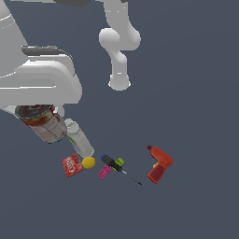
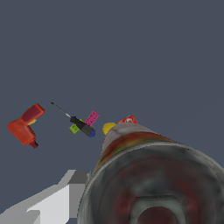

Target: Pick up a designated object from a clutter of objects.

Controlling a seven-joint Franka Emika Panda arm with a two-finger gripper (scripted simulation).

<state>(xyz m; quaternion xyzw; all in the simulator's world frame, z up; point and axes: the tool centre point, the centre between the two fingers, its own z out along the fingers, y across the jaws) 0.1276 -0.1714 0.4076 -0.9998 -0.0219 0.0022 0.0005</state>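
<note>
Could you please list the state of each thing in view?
can: held in the hand, tilted, off the floor
hand: shut on the can
bottle: standing upright
drill: lying on its side
screwdriver: lying flat
ball: resting beside the bottle
box: lying flat

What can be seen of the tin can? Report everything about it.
The tin can is a short cylinder with a red-and-white label, a dark end and silvery rims, metallic in look. It is tilted, sitting directly under the arm's white hand at the exterior view's left. The claw's fingers are hidden there, so the grip itself cannot be confirmed. In the wrist view the tin can fills the near foreground, end-on. The white bottle stands close beside it; contact is unclear.
</note>
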